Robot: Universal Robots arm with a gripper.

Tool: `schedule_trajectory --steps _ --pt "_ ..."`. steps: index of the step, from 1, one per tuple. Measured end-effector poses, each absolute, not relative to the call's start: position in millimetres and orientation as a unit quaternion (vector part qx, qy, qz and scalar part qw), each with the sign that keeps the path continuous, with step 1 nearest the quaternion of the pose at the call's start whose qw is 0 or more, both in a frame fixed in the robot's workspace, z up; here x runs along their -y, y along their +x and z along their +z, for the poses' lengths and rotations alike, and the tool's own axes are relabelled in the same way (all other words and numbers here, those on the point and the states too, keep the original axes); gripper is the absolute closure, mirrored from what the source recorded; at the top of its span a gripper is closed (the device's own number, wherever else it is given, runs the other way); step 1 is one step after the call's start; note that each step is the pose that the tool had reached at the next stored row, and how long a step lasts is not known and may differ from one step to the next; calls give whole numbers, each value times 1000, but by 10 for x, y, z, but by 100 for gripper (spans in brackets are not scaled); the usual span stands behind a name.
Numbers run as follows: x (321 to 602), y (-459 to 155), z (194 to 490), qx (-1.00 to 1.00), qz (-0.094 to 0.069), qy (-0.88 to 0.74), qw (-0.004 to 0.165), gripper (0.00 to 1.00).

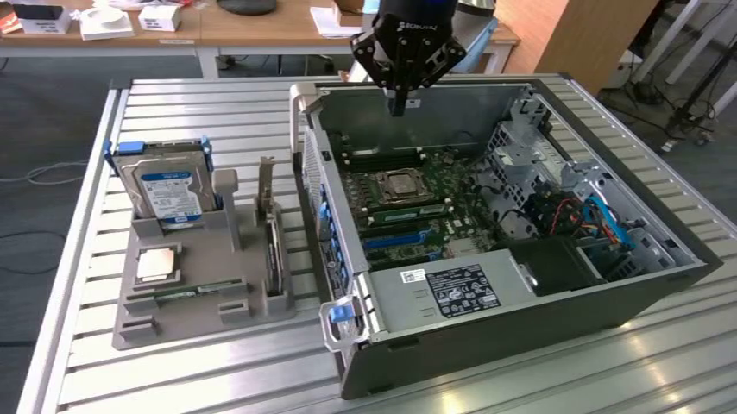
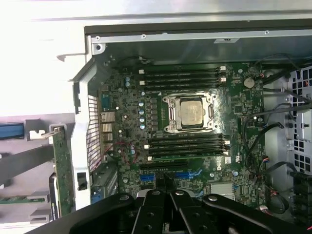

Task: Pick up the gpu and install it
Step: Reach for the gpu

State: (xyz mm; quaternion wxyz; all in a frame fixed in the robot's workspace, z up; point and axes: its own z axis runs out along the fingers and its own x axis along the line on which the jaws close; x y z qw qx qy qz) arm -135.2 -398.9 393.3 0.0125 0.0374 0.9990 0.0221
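Overhead in the exterior view, the gripper hangs above the far wall of the open computer case, its two fingers drawn together and carrying nothing. The gpu is well apart from it. It stands on edge in a gray holder outside the case, off toward the exterior view's left and nearer the camera than the fingertips. The card's long axis runs roughly parallel to the case's perforated rear wall, which stands between card and gripper. The silver bracket sits at the card's end closest to the gripper. A blue-railed hard drive stands in the same holder, farther from the gripper than the card is.

Seen from the wrist, the gripper looks straight down onto the motherboard, with the processor socket ahead of the closed fingertips and blue expansion slots close by them. The gpu shows as a thin green edge beyond the perforated rear wall, outside the case and well to one side of the fingers. Its length lies along that wall rather than pointing at the gripper. Nothing touches the card. Judging by both views, the pick-up has not begun, and reaching the card would mean crossing that wall sideways and lining the fingers up across its thin edge.
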Motion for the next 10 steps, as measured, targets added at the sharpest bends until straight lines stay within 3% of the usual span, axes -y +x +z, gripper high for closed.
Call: schedule_trajectory --steps 10 --pt "3989 -1592 3932 -999 22 37 13 89"
